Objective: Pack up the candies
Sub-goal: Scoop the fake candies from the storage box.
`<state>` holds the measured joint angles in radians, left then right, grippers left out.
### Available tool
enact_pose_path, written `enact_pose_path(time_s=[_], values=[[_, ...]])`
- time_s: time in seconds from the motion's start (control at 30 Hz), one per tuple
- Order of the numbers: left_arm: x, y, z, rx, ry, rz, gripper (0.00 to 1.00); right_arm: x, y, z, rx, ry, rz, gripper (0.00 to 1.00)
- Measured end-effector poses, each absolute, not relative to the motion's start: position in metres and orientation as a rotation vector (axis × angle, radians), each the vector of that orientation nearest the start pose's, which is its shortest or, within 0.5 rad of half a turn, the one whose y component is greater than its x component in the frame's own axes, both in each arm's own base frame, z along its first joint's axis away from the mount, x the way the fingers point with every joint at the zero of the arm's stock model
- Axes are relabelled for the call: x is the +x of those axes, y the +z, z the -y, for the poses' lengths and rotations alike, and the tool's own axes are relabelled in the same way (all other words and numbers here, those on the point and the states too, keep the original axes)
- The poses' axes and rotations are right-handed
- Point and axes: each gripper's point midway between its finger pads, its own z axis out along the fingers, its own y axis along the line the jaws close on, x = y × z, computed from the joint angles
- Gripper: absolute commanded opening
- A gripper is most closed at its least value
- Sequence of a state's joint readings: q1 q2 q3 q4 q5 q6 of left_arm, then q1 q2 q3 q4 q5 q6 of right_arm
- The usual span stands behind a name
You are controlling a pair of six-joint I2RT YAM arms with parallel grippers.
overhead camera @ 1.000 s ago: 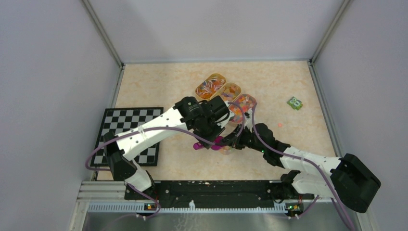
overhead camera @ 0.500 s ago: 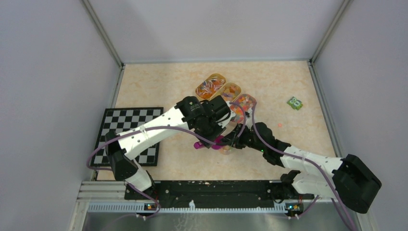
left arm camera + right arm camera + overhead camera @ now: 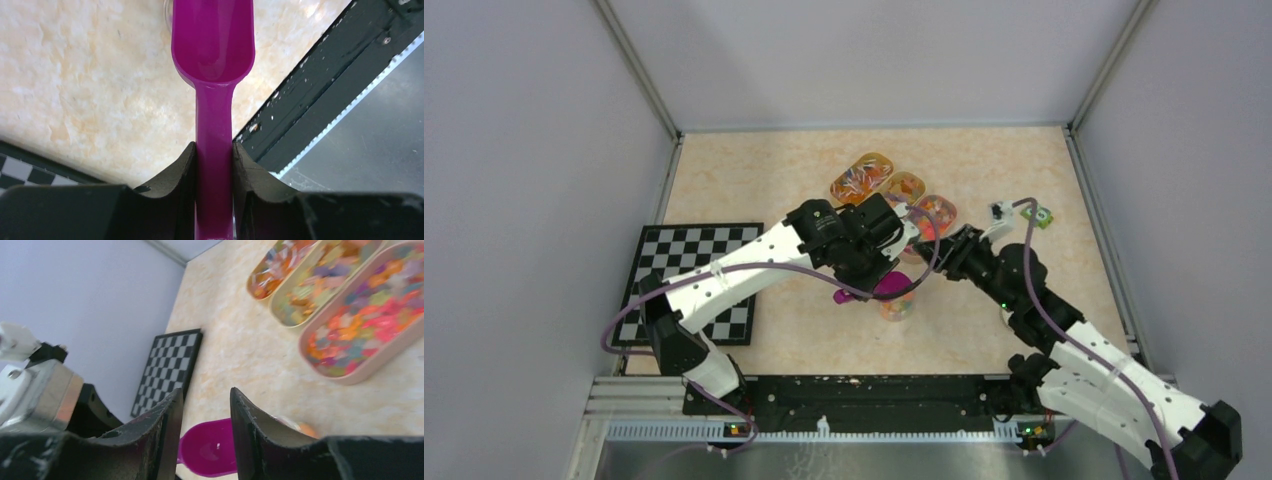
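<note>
left wrist view — left gripper [image 3: 214, 152] clamps the purple scoop [image 3: 212, 45] by its handle.
right gripper [image 3: 206, 407] stands parted, holding nothing — candies [image 3: 372, 320] heaped in trays [image 3: 360, 375] beyond.

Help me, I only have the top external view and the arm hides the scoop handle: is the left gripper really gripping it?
Observer: Yes. In the left wrist view the left gripper is shut on the handle of the purple scoop, one finger pressed on each side.
Operator: Is anything in its bowl?
Observer: No, the bowl is empty. Only glossy plastic shows.
Operator: And the right gripper?
Observer: The right wrist view shows the right gripper open, with nothing between its fingers. The scoop's bowl sits beyond them.
</note>
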<state>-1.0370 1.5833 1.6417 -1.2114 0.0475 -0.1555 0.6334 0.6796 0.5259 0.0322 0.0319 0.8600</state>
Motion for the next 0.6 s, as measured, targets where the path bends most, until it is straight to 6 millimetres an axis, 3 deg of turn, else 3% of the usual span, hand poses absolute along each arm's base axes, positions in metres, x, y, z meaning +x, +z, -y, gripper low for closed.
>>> enact_pose_path(time_s=[0.2,0.3,0.43,0.6], values=[[0.166,0.217,0.314,1.236,-0.49,-2.368,0.0,0.267,0.258,-0.139,0.335,0.832,-1.758,0.35],[0.174,0.221,0.328,1.238,-0.53,-2.294,0.0,0.281,0.25,-0.103,0.402,0.715,-1.763,0.32],[0.187,0.224,0.351,1.227,-0.572,-2.207,0.0,0.296,0.226,-0.067,0.478,0.635,-1.804,0.24],[0.204,0.201,0.386,1.233,-0.592,-2.171,0.0,0.318,0.167,-0.02,0.653,0.631,-1.881,0.22]])
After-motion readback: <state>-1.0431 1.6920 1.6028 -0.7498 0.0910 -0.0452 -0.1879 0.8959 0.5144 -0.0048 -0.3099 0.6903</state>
